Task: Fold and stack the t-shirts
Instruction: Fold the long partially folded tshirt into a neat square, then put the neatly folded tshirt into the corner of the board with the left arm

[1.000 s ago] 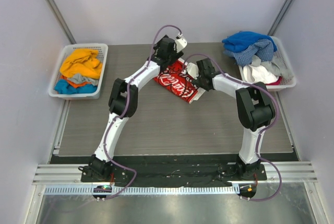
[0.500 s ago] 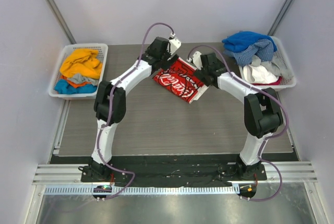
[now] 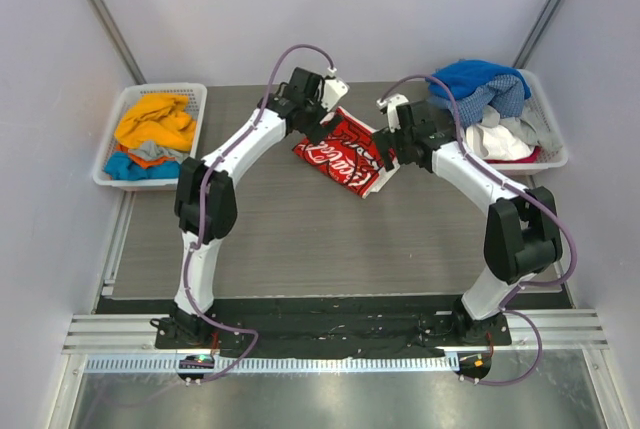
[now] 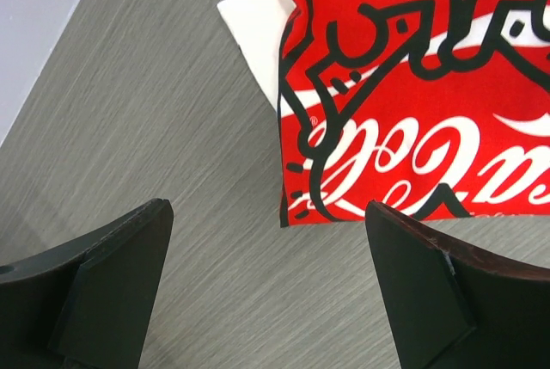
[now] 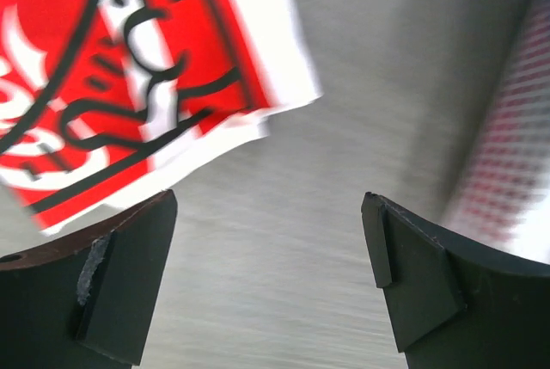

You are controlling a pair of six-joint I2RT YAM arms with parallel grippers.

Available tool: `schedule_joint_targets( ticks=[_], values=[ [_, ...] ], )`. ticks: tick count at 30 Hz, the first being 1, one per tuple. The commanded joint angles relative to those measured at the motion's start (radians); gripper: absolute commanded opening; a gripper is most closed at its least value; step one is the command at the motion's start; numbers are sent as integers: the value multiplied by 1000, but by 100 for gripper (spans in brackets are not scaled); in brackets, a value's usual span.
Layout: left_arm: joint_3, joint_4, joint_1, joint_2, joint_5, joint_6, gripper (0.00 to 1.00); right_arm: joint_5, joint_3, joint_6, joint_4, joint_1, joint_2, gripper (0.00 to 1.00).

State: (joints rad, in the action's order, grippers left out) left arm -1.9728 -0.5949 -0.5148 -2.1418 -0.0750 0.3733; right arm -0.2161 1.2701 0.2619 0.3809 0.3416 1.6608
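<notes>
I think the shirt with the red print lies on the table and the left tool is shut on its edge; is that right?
Not quite: the left tool is open and holds nothing, as the left wrist view shows. The shirt does lie on the table.

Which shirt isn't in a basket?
The red shirt with the white logo, lying flat on the table. The other shirts are heaped in the left basket and right basket.
</notes>
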Motion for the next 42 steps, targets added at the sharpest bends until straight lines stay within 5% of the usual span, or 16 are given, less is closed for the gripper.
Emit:
schedule_joint_targets(
  ticks=[1,7,12,42],
  values=[
    [-95,-37,6,-41,26,4,100,233,-31,-225,44,-45,-18,97],
    [-167,-46,4,-110,9,18,100,458,-46,-374,23,-118,51,97],
    [-190,-54,15,-159,35,16,100,504,-80,-405,-51,-124,77,96],
    [-308,-146,117,-245,285,-37,100,466,-124,-375,-120,-142,37,96]
  ],
)
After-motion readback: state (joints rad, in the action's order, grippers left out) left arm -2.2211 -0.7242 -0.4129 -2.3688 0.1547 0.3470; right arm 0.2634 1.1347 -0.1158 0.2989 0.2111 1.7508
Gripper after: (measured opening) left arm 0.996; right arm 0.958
